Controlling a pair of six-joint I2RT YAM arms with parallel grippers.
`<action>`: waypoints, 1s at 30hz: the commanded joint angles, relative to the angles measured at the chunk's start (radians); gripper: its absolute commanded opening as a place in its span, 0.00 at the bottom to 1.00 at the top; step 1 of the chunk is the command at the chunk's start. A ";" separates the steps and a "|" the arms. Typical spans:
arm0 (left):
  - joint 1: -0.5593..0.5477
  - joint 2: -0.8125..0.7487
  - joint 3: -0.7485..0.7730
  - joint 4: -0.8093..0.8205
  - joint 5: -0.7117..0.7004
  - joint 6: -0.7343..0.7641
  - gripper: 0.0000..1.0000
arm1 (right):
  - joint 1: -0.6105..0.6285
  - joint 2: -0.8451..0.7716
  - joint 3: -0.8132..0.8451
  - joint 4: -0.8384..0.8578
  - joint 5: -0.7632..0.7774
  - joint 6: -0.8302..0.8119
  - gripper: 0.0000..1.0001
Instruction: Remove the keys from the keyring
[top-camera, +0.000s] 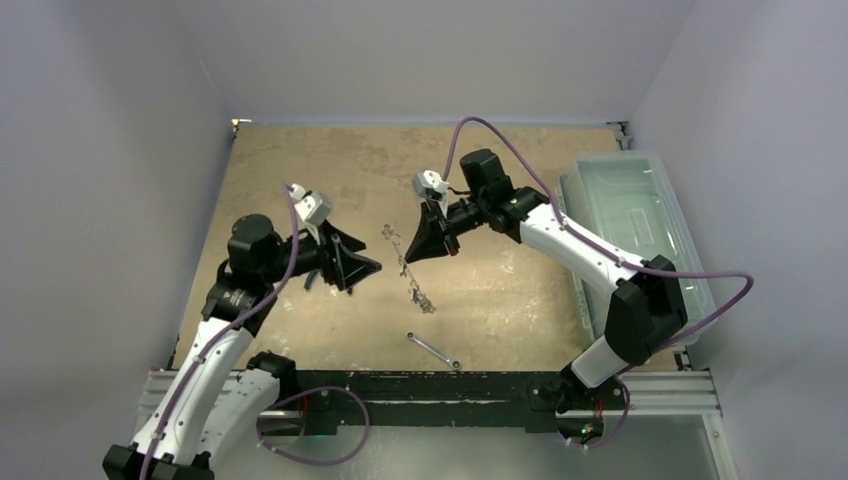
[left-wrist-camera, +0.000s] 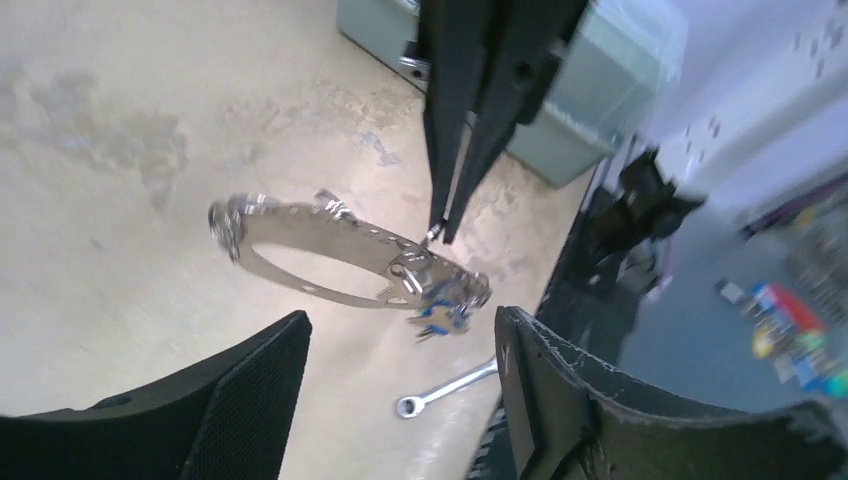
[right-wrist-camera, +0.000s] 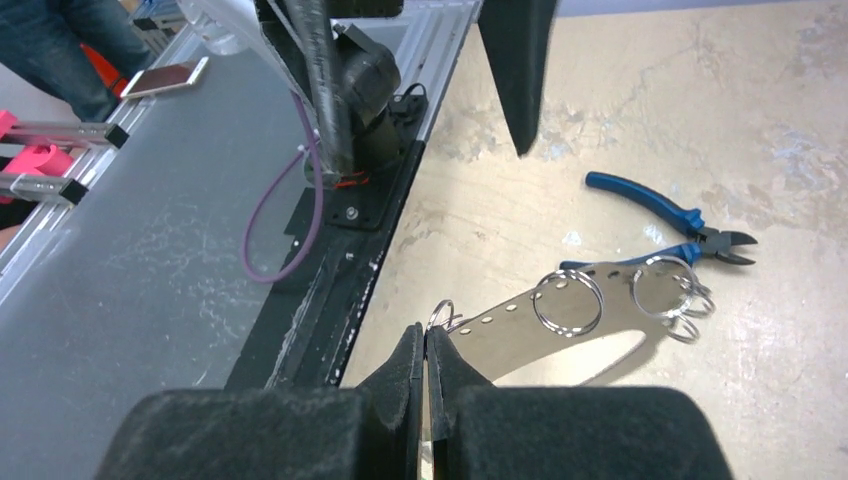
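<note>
The keyring (top-camera: 400, 250) is a long flat perforated silver loop with several split rings; it lies between my two grippers and also shows in the left wrist view (left-wrist-camera: 300, 235) and the right wrist view (right-wrist-camera: 560, 320). The keys (left-wrist-camera: 440, 312), small with blue heads, hang bunched at one end of it (top-camera: 425, 302). My right gripper (right-wrist-camera: 427, 338) is shut on a small ring at the loop's edge (right-wrist-camera: 443, 314) and seems to hold the loop well above the table. My left gripper (left-wrist-camera: 400, 360) is open and empty, just left of the loop (top-camera: 362, 265).
A silver wrench (top-camera: 435, 350) lies near the front edge and shows in the left wrist view (left-wrist-camera: 445, 385). Blue-handled pliers (right-wrist-camera: 660, 215) lie under the left gripper. A clear plastic bin (top-camera: 640, 215) stands at the right. Walls enclose the table on three sides.
</note>
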 joint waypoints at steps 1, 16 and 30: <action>0.006 -0.070 0.010 -0.076 0.148 0.570 0.65 | 0.005 -0.028 0.052 -0.088 -0.002 -0.106 0.00; -0.140 -0.145 -0.162 0.109 0.110 0.905 0.32 | 0.051 -0.047 0.050 -0.058 0.028 -0.084 0.00; -0.254 -0.098 -0.234 0.242 -0.041 0.901 0.30 | 0.070 -0.044 0.067 -0.084 0.016 -0.094 0.00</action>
